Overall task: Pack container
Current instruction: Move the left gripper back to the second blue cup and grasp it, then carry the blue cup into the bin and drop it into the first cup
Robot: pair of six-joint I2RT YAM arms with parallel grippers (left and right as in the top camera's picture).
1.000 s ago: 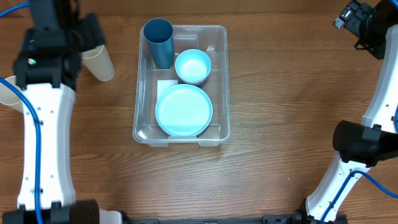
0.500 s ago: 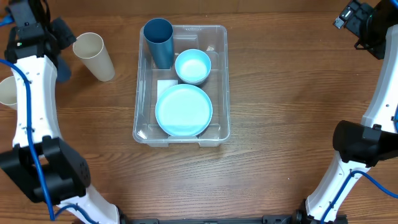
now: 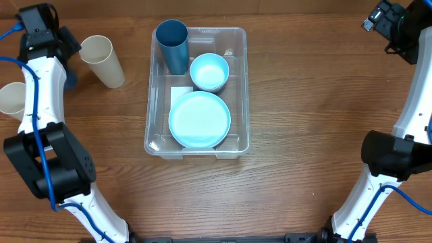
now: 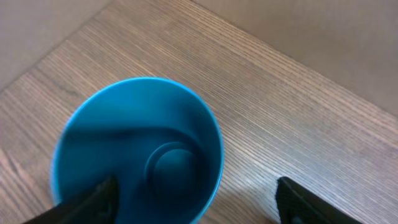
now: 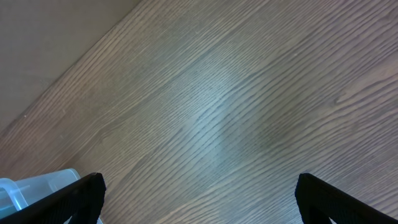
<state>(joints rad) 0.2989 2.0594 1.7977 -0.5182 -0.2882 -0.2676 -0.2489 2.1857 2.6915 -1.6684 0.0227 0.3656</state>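
The container (image 3: pixel 241 94) is a clear bin in the middle of the table. It holds a dark blue cup (image 3: pixel 171 44), a light blue bowl (image 3: pixel 209 71) and a light blue plate (image 3: pixel 199 119). My left gripper (image 3: pixel 59 44) is at the back left, open. In the left wrist view its fingers (image 4: pixel 196 205) hang above a blue cup (image 4: pixel 137 149) standing upright on the table; the cup is mostly hidden under the arm in the overhead view (image 3: pixel 70 75). My right gripper (image 3: pixel 388 23) is open and empty at the back right, over bare wood (image 5: pixel 199 199).
A beige cup (image 3: pixel 102 61) stands just right of my left gripper. Another beige cup (image 3: pixel 12 98) is at the left edge. A corner of the container (image 5: pixel 28 185) shows in the right wrist view. The table's back edge is close behind both grippers.
My left arm has swung out to the back-left corner, uncovering the beige cup, and now hangs over the blue cup. The right arm and the container's contents have not moved.
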